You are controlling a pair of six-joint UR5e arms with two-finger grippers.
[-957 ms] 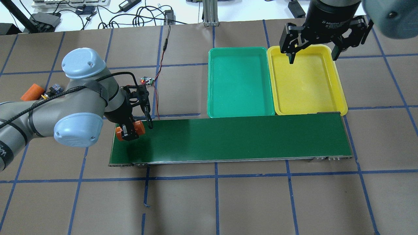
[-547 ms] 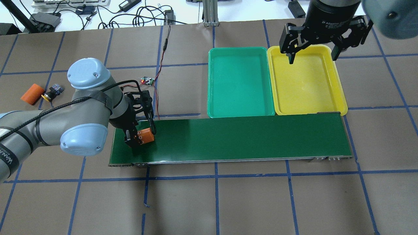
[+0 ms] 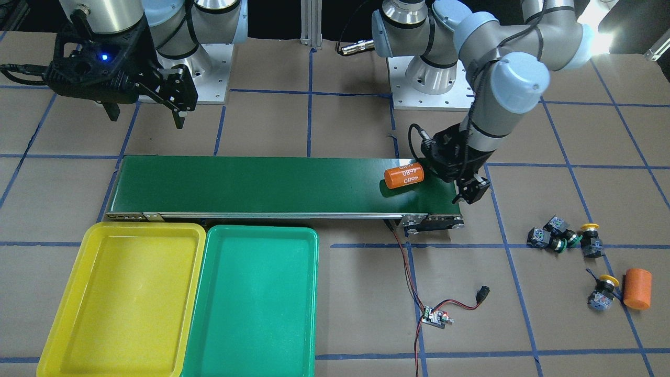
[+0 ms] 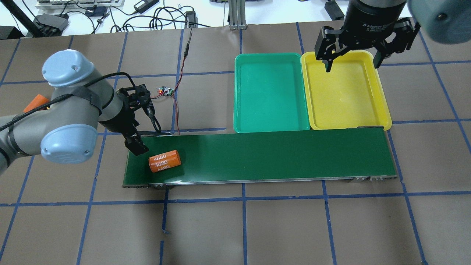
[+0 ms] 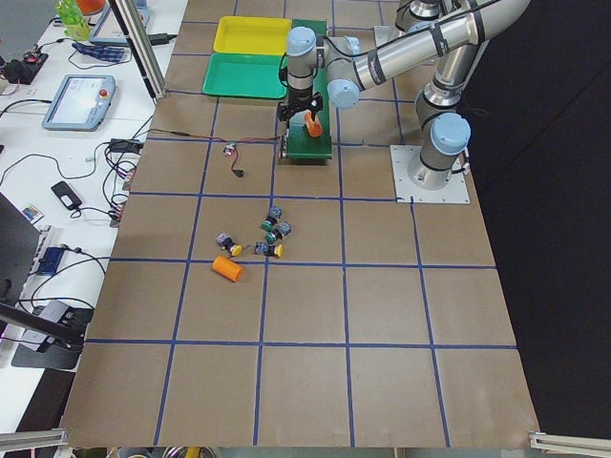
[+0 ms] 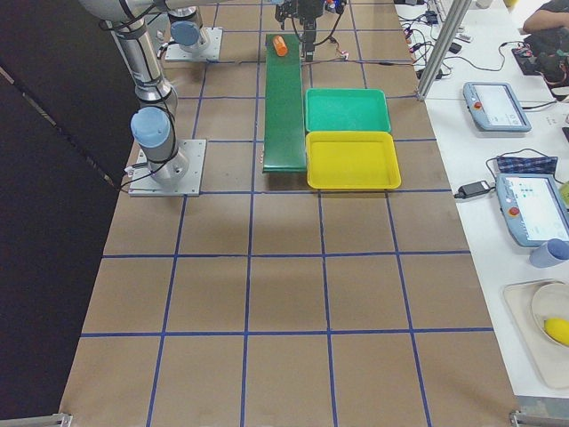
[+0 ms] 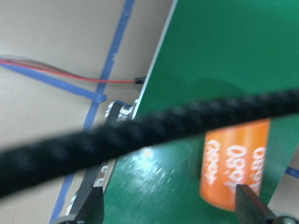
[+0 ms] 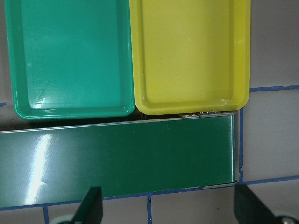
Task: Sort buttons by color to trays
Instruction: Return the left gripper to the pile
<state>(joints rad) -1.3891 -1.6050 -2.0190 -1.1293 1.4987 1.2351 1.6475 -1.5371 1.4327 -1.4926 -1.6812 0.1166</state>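
Nothing is sorted yet: yellow tray (image 3: 120, 298) and green tray (image 3: 256, 298) are empty, four buttons (image 3: 590, 242) lie on the desk (image 3: 340, 120); left fingers (image 7: 250, 208) and right fingers (image 8: 91, 205) spread wide, empty.

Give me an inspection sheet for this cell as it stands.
Surface: brown paper table with a blue tape grid; dark green conveyor belt on it.
Job's things: four buttons loose on the table past the belt's end; yellow tray and green tray both empty.
Clutter: orange cylinder marked 4680 lying on the belt; second orange cylinder beside one button; circuit board.
Grippers: left gripper open beside the 4680 cylinder; right gripper open over the yellow tray.
Cables: red-black wires from board to belt end.
Surroundings: benches with screens.
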